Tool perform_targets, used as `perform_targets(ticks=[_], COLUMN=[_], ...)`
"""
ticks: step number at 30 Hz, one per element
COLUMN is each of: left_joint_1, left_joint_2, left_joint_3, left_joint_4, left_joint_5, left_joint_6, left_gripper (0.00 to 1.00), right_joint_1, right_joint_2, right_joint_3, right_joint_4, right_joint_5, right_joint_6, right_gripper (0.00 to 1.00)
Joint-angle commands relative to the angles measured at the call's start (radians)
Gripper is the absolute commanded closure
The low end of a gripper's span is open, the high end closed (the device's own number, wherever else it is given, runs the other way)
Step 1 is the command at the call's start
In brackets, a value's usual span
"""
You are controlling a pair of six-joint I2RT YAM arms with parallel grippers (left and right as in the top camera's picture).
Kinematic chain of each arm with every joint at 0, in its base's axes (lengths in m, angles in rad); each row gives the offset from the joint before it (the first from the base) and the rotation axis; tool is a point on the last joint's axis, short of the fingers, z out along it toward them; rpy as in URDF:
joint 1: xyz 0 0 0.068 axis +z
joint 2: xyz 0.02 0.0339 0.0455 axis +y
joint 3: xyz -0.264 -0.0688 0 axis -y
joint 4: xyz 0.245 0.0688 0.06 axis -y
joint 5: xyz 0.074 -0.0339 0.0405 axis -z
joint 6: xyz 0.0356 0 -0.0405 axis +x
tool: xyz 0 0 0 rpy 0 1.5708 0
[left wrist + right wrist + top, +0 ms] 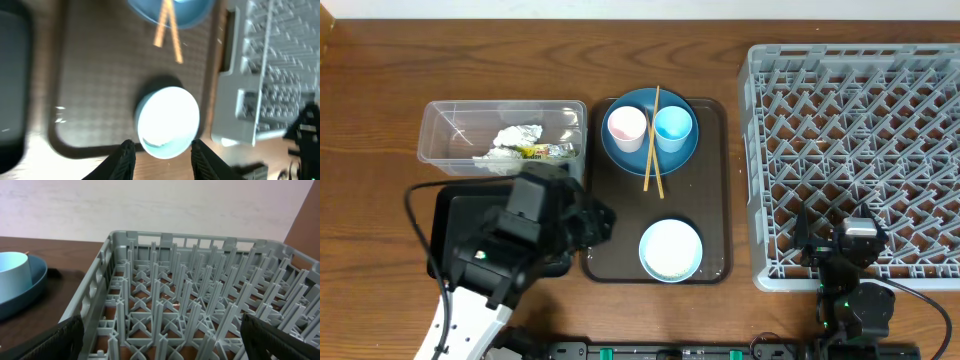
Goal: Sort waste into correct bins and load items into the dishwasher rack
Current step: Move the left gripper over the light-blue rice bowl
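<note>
The pale-blue bowl [670, 250] with a white inside stands at the near end of the brown serving tray [620, 220]. My left gripper [162, 150] is open to the left of the bowl [167, 120], its fingertips well above the tray. At the tray's far end, the blue plate [620, 155] carries the pink cup [626, 127], the light-blue cup [672, 128] and the chopsticks [652, 150]. The napkin [515, 138] and snack wrapper [545, 151] lie in the clear tub [440, 140]. My right gripper [162, 345] is wide open over the front of the grey rack [200, 280].
The black tray [455, 215] lies left of the brown tray, largely covered by my left arm. The rack [860, 120] fills the right side of the table, close against the brown tray's right edge. Cables run along the table's near edge.
</note>
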State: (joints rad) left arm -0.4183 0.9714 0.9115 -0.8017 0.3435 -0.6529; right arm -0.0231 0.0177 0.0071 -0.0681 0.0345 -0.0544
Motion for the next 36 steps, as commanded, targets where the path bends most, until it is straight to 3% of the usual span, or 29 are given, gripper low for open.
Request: perform_targets(ticks=[1, 12, 23, 36], left_joint_1=[-0.077, -0.3, -0.467, -0.575], left_joint_2=[0.022, 0.167, 0.317, 0.409], left_joint_3=[0.027, 0.03, 0.03, 0.029], left_joint_4=[0.027, 0.135, 0.181, 0.186], left_joint_5=[0.011, 0.003, -0.11, -0.375], left_joint_6=[0.016, 0.013, -0.028, -0.041], left_gripper=[0.61, 0.61, 0.61, 0.62], right_joint_1=[-0.002, -0.002, -0.002, -0.002], right_joint_2=[-0.002, -0.002, -0.002, -0.002], right_joint_3=[-0.002, -0.002, -0.002, -0.002], right_joint_4=[-0.003, -0.003, -0.003, -0.003], right_joint_5=[0.007, 0.007, 0.007, 0.007], right_joint_6=[0.016, 0.016, 0.016, 0.016], right_gripper=[0.01, 0.01, 0.01, 0.01])
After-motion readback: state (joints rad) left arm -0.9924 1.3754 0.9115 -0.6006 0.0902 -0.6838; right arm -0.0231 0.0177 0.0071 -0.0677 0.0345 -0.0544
